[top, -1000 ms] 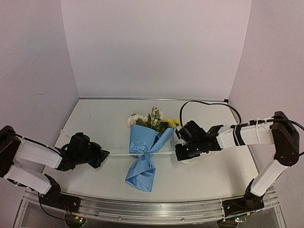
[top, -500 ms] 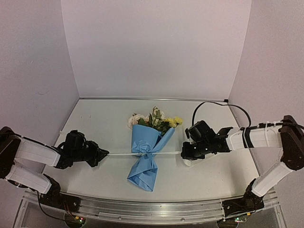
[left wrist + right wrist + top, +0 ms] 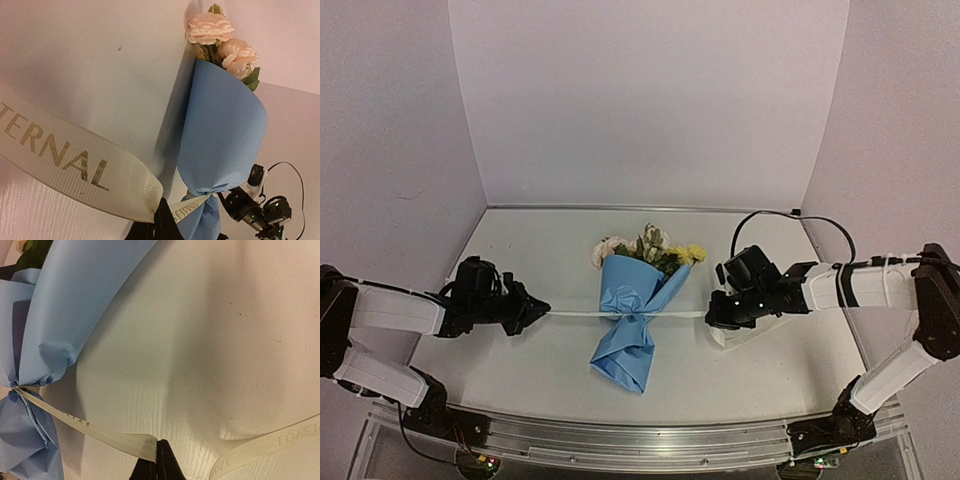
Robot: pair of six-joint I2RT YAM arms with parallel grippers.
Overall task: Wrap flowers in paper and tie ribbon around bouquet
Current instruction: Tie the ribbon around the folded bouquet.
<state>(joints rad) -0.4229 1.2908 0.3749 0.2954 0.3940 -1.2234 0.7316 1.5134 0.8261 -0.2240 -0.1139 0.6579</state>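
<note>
Only the right arm has drawn outward since a second ago, and the ribbon (image 3: 575, 314) now runs in a taut line across the pinched waist of the bouquet (image 3: 632, 320), which lies near the middle of the table (image 3: 540, 250), blooms toward the back wall. Each end is pinched tight between closed fingertips: the left gripper (image 3: 542, 309) clamps one run, the right gripper (image 3: 710, 316) the other, with a slack tail curling beside it. Whether the crossing at the waist is a finished knot I cannot tell. Pulling harder could crease or tear the thin paper (image 3: 625, 350), and an uneven pull would likely drag the whole bunch sideways; the smooth ribbon might also slip from such narrow grips. The paper cone is the only holder here, carrying the flowers (image 3: 645, 248), whose stems are hidden inside it.
</note>
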